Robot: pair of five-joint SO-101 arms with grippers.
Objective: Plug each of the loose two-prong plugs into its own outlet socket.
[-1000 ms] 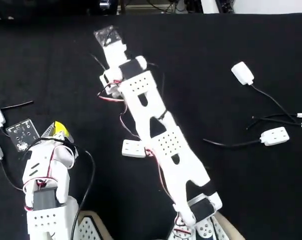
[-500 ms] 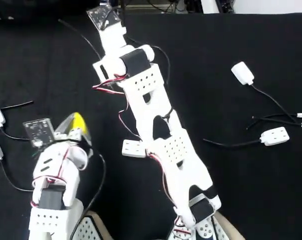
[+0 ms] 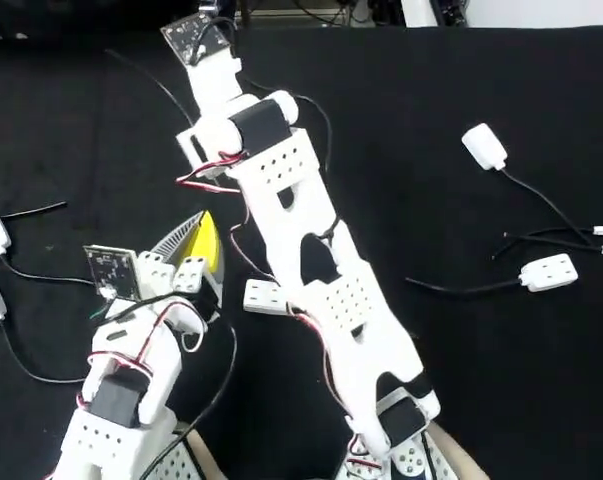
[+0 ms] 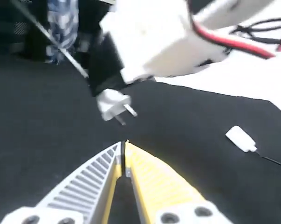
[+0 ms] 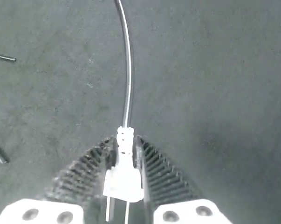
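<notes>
Okay, right gripper (image 5: 125,140) clamps the white plug (image 5: 123,179) at 11 o'clock, near the table (image 3: 401,80) far edge. Left gripper (image 4: 123,145) is pinched closed at 10 o'clock. Outlet socket (image 3: 549,272) sits at 3 o'clock, well apart from both arms.

You will note the outlet socket (image 3: 260,297) lies partly hidden beneath the right arm (image 3: 281,172), whose held plug (image 4: 113,104) shows blurred.

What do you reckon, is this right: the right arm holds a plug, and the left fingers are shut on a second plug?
Not quite. The left fingers are shut, but on nothing, as the left wrist view shows. The right fingers do hold a plug.
</notes>
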